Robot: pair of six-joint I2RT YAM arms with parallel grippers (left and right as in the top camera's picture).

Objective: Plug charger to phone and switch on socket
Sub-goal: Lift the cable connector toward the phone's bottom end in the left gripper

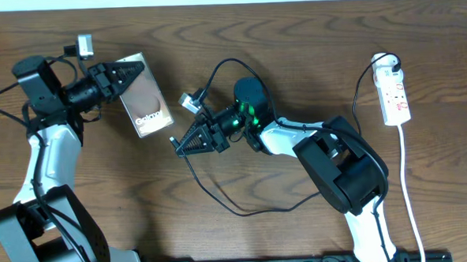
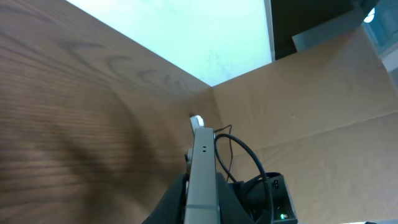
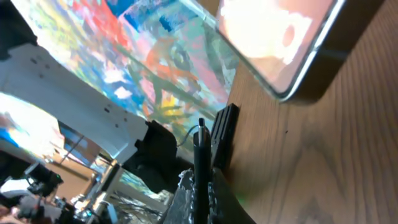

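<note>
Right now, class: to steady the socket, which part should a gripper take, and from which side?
Probably its middle, from above, spanning the narrow width. The socket lies flat with bare long sides; a plug fills the far end, the white cord leaves the near end.

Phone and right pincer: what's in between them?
Only bare table. The overhead view shows a short strip of wood between the phone and the right pincer, which is pinching the charger tip.

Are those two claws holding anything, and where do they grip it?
The left gripper clamps the phone at the end opposite its lettering; the right gripper pinches the charger near its plug tip.
</note>
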